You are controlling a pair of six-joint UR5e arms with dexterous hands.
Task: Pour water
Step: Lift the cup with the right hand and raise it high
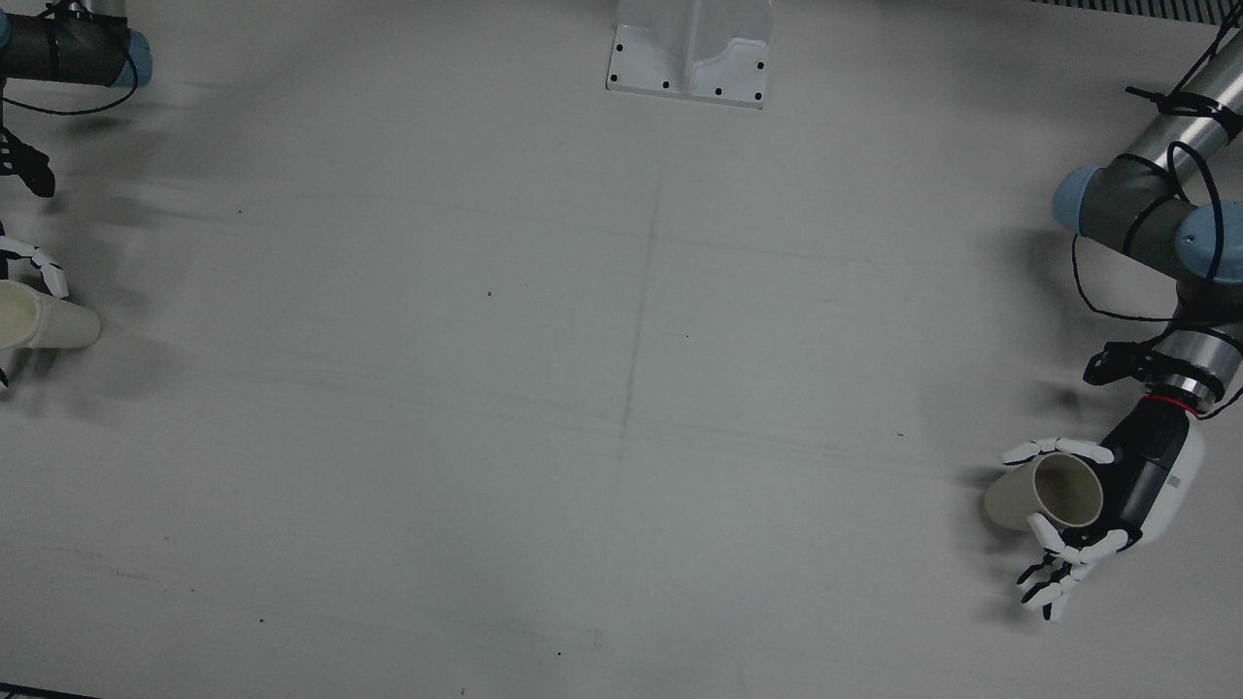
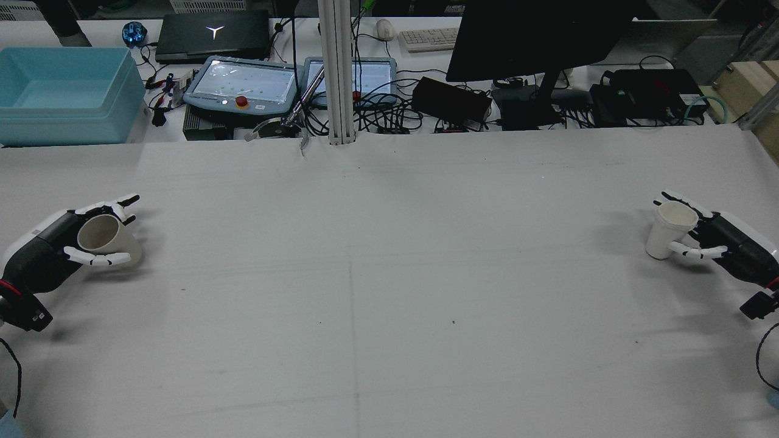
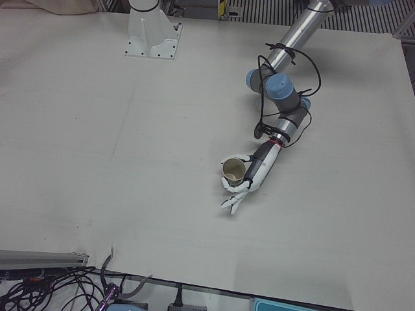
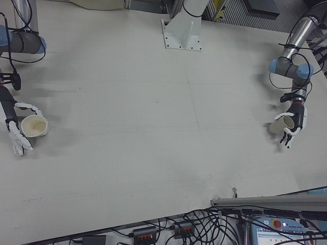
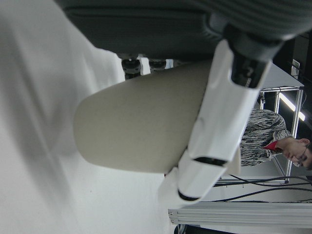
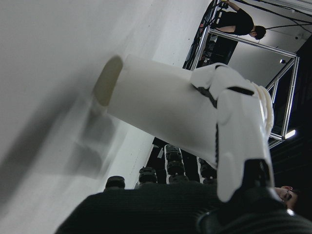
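Note:
My left hand (image 2: 52, 249) is shut on a beige paper cup (image 2: 109, 240) at the table's left side in the rear view. The cup is tilted, its mouth toward the rear camera. They also show in the front view, hand (image 1: 1131, 490) and cup (image 1: 1039, 495), in the left-front view (image 3: 232, 172) and in the left hand view (image 5: 141, 122). My right hand (image 2: 721, 240) is shut on a white paper cup (image 2: 669, 230) at the right side, nearly upright. That cup also shows in the front view (image 1: 49, 325), the right-front view (image 4: 33, 126) and the right hand view (image 6: 156, 117).
A white pedestal base (image 1: 691, 58) stands at the robot's edge of the table. Beyond the far edge, the rear view shows a blue bin (image 2: 64, 91), a white post (image 2: 338, 73), teach pendants, cables and a dark monitor (image 2: 535, 36). People stand off the table.

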